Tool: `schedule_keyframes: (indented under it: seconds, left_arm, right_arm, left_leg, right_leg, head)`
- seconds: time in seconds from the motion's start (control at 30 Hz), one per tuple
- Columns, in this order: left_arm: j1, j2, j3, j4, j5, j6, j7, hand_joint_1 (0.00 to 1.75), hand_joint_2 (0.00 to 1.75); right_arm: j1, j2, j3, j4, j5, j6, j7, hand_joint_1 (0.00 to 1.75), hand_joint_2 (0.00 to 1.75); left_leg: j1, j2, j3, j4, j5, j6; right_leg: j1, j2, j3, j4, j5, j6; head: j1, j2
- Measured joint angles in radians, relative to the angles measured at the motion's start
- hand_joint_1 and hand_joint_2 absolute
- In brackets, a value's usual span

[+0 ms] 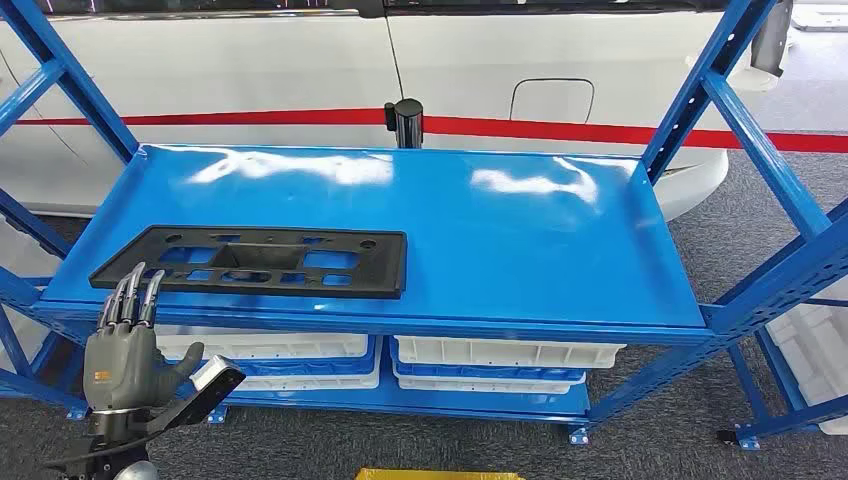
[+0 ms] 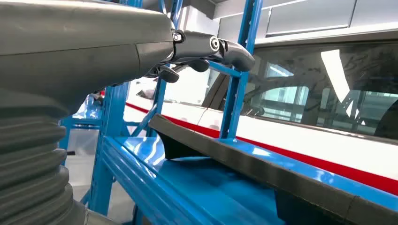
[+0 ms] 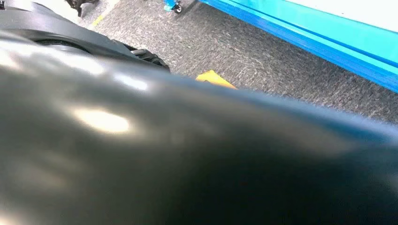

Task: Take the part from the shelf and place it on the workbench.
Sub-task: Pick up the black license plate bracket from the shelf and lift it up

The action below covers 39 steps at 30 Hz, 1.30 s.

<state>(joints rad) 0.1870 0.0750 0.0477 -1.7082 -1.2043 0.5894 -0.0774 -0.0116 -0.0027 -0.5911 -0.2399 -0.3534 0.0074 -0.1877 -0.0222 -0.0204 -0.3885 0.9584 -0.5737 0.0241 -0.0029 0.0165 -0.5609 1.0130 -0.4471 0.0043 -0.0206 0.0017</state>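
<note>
I'm reaching my left robot hand [image 1: 122,345], fingers spread and empty, toward the black part [image 1: 255,260] on the shelf [image 1: 520,240]; next, grip its near edge.

Shelf [image 1: 520,230]: glossy bright blue throughout, frame included. Part [image 1: 255,262]: matte black, with cut-out openings. Left robot hand [image 1: 125,350]: grey palm, silver-and-black fingers. Bins [image 1: 505,352] below: white and blue. Vehicle [image 1: 300,60] behind: white, with a red barrier belt in front of it. Floor [image 1: 700,450]: speckled grey carpet.
</note>
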Motion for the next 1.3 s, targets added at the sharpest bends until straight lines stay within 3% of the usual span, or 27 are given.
schedule_keyframes:
  seconds: [1.07,1.3]
  left_arm:
    - [-0.175,0.067,-0.004,0.18,0.001,-0.042,0.012,0.0,1.75]
    - [-0.244,0.078,-0.017,0.247,-0.003,-0.049,-0.005,0.0,1.75]
  right_arm:
    - [0.0,0.003,-0.025,0.0,0.075,0.019,0.01,0.0,0.0]
    - [-0.001,0.003,-0.03,0.0,0.111,0.037,0.01,0.0,0.0]
  left_leg:
    - [0.0,0.0,0.0,0.0,0.0,0.0]
    - [0.0,0.0,0.0,0.0,0.0,0.0]
  right_leg:
    - [0.0,0.0,0.0,0.0,0.0,0.0]
    - [0.0,0.0,0.0,0.0,0.0,0.0]
  head:
    - [0.0,0.0]
    - [0.0,0.0]
